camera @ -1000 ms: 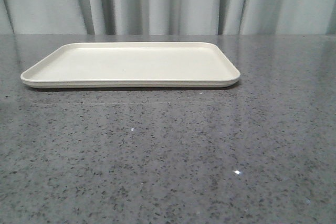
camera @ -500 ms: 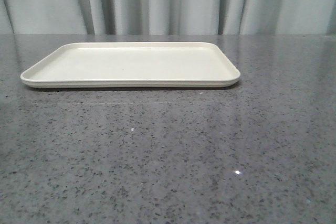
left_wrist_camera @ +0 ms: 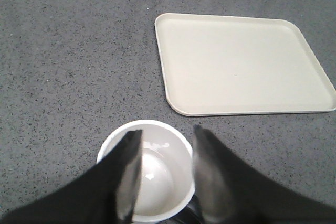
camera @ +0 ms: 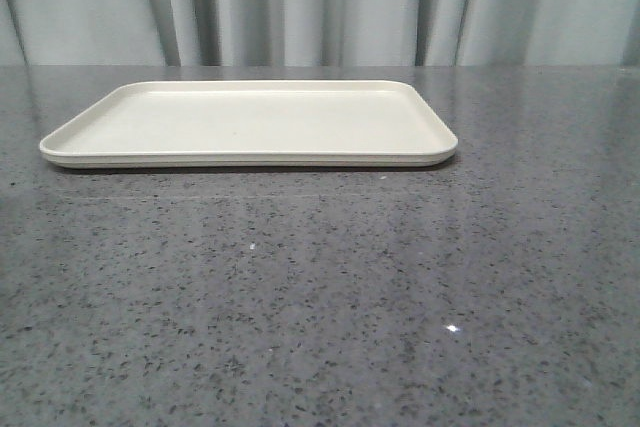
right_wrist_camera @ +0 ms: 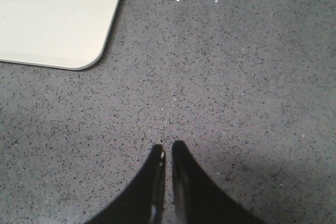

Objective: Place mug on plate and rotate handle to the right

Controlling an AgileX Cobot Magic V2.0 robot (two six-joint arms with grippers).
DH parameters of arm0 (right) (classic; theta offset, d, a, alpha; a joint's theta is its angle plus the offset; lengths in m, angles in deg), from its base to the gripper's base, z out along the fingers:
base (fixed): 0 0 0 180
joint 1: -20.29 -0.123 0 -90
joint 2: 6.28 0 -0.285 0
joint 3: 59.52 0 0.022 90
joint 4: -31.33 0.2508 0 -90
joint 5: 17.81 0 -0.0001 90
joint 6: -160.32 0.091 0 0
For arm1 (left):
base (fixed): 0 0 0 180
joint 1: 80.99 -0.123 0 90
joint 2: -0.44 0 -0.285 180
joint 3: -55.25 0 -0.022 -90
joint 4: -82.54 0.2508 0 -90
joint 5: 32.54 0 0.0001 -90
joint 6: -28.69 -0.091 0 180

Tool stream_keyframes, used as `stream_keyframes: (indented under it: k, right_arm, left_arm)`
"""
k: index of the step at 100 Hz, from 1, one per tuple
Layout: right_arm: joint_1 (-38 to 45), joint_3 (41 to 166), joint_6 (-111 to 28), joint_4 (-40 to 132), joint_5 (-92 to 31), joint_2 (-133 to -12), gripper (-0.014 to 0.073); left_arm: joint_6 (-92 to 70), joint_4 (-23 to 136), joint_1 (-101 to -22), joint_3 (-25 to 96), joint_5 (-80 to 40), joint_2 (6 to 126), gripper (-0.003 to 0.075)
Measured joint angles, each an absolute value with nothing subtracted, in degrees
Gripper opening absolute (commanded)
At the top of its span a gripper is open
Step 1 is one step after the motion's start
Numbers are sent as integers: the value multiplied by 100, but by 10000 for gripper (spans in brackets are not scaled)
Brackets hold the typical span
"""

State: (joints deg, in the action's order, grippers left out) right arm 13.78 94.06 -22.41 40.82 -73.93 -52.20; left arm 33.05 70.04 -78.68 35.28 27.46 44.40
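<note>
Plate [camera: 250,122] lies flat toward the far side of the grey speckled worktop [camera: 320,297], nothing on it; a grey curtain [camera: 320,7] hangs behind. No arm and no mug appear in the front view.

Left wrist view: mug [left_wrist_camera: 157,182] stands upright on the worktop, just off the plate's near corner and apart from it, interior empty. Left gripper [left_wrist_camera: 165,142] is over the mug mouth, one finger inside the cup, the other outside against the wall. This straddles the rim, presumably to pinch the wall for a lift. Whether the pads already press the wall cannot be told. A dark glossy bit below the mug edge, beside the outer finger, may be the handle; too hidden to be sure of its direction.

Right gripper [right_wrist_camera: 167,148] hovers over bare worktop near another plate corner, fingers nearly together with only a thin gap, holding nothing. Judged idle, kept clear of the plate.

Judgement: grasp stage, placement and handle rotation not yet done
</note>
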Motion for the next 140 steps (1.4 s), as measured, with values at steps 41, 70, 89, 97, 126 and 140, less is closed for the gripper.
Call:
stream_keyframes:
  k: [41, 70, 89, 97, 126, 140]
  right_arm:
    - [1378, 9406, -2241, 4082, -7393, -5220, 648]
    - [1378, 9406, -2241, 4082, -7393, -5220, 648]
    - [1378, 9406, -2241, 4082, -7393, -5220, 648]
    - [1378, 9406, -2241, 4082, -7393, -5220, 648]
    - [1378, 9406, -2241, 4082, -7419, -5220, 648]
    - [1378, 9406, -2241, 4082, -7419, -5220, 648]
  left_arm:
    - [3317, 7057, -7868, 3528, 2983, 4440, 585]
    - [3643, 7663, -7868, 3528, 3372, 4467, 585]
    - [3668, 7771, -7868, 3276, 3484, 4750, 585]
    - [3668, 7779, -7868, 3088, 3472, 4903, 585]
    - [3678, 7793, -7868, 2791, 3078, 5441, 585]
    - [3678, 7793, -7868, 2791, 2849, 5726, 585]
